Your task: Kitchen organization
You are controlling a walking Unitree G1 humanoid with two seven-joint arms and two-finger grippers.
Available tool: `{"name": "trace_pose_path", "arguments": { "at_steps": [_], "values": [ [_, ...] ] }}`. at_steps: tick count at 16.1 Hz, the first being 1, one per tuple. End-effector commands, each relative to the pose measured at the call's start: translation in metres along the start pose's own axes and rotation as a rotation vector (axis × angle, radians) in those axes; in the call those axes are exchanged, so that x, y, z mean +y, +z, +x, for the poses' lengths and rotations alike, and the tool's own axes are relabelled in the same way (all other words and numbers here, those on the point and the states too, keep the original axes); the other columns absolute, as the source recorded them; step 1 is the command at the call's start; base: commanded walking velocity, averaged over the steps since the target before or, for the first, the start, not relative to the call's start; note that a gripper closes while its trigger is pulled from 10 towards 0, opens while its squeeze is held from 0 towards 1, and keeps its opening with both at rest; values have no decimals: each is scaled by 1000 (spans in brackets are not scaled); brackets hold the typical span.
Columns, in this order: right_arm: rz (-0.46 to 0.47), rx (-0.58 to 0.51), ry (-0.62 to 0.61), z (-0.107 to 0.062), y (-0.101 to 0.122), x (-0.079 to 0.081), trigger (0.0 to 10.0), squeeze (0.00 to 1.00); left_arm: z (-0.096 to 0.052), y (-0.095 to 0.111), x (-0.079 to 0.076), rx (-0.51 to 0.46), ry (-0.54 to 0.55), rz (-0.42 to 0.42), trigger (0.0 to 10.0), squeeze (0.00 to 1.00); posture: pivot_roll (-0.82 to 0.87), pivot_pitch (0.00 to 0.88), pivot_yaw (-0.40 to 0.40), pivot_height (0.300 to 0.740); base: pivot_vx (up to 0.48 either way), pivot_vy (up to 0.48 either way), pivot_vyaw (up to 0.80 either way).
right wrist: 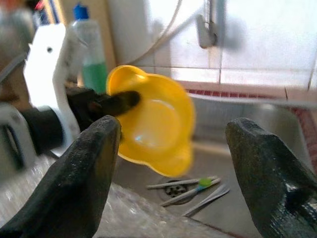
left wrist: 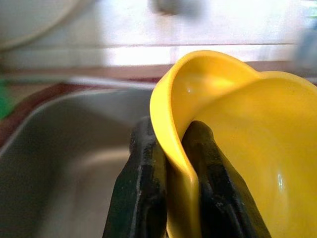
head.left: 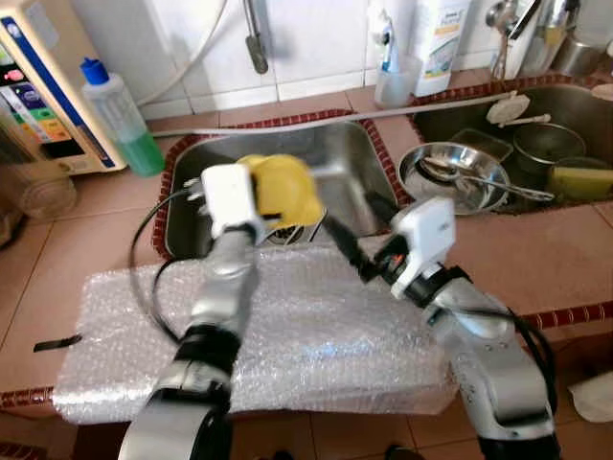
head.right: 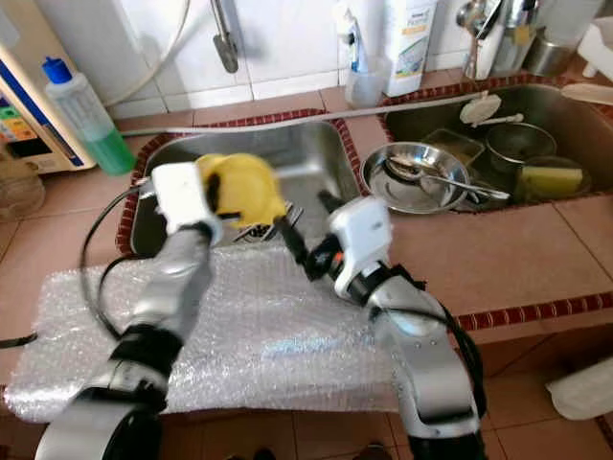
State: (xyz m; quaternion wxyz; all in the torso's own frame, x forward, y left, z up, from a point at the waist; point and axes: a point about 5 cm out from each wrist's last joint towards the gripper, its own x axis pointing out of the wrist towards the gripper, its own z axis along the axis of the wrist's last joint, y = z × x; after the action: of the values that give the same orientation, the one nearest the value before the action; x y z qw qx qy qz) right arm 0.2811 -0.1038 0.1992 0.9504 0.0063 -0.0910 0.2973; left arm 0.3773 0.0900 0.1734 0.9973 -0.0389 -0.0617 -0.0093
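Note:
A yellow bowl [head.left: 284,190] with a wavy rim hangs tilted over the near edge of the left steel sink [head.left: 345,153]. My left gripper [left wrist: 171,136] is shut on the bowl's rim, one black finger inside and one outside. Just to the right, my right gripper [head.left: 356,225] stands open, pointing at the bowl [right wrist: 153,124] and touching nothing. Both arms reach over a sheet of bubble wrap [head.left: 316,335] spread on the tiled counter. Several utensils [right wrist: 188,187] lie near the sink drain.
The right sink holds a steel bowl [head.left: 455,172] with a spoon, a pot and a yellow sponge [head.left: 579,180]. A green soap bottle [head.left: 120,115] and a white appliance [head.left: 38,86] stand at the back left. A tap [head.left: 254,38] hangs over the left sink.

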Motion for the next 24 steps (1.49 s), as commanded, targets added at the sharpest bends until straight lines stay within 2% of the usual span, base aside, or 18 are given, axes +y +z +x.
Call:
{"name": "trace_pose_path", "arguments": {
  "at_steps": [1,3,4,5,6,7,8,9,11,13,14,15,16,19,21,24],
  "values": [
    [83,3,-26,-2,4,1,10000,1000,2,-1,-3,-17,-15,38,1882,0,-372,174,153,740,0,0,0],
    [119,4,-26,-2,7,2,10000,1000,4,0,-6,-30,-26,73,2157,0,-373,174,154,740,0,0,0],
    [157,14,-14,-2,7,4,10000,1000,6,-4,-3,-8,10,116,2627,0,-375,174,155,740,0,0,0],
    [166,17,0,-2,7,6,10000,1000,6,-6,-2,4,14,131,4118,0,-374,175,157,740,0,0,0],
    [220,39,31,-4,11,10,10000,1000,7,-12,0,28,44,190,8078,0,-372,175,157,740,0,0,0],
    [261,73,75,-5,12,14,10000,1000,7,-19,1,66,42,195,10000,125,-371,175,157,740,0,0,0],
    [306,111,121,-6,10,18,10000,1000,6,-22,2,72,61,225,10000,98,-370,175,157,740,0,0,0],
    [303,128,148,-7,11,19,10000,1000,5,-25,3,93,61,206,10000,94,-370,174,155,740,0,0,0],
    [317,154,121,-7,10,16,10000,1000,5,-26,4,92,56,218,10000,90,-367,174,155,740,0,0,0],
    [298,197,20,-8,6,6,10000,1000,6,-26,4,91,62,218,10000,98,-364,173,154,740,0,0,0],
    [271,209,-39,-8,6,-1,10000,1000,7,-25,5,90,68,221,10000,165,-365,173,154,740,0,0,0],
    [264,211,-67,-8,6,-4,10000,1000,8,-24,6,85,76,218,10000,1000,-366,171,155,740,0,0,0],
    [257,216,-84,-9,5,-6,10000,1000,8,-23,6,89,72,192,10000,1000,-366,171,155,740,0,0,0],
    [235,220,-112,-9,5,-8,10000,1000,7,-26,6,97,103,225,10000,1000,-370,171,158,740,0,0,0],
    [232,221,-139,-8,6,-11,10000,1000,6,-28,6,110,91,218,10000,1000,-368,172,158,740,0,0,0],
    [229,227,-157,-8,6,-14,10000,1000,5,-35,8,165,62,256,10000,1000,-363,173,157,740,0,0,0]
  ]
}}
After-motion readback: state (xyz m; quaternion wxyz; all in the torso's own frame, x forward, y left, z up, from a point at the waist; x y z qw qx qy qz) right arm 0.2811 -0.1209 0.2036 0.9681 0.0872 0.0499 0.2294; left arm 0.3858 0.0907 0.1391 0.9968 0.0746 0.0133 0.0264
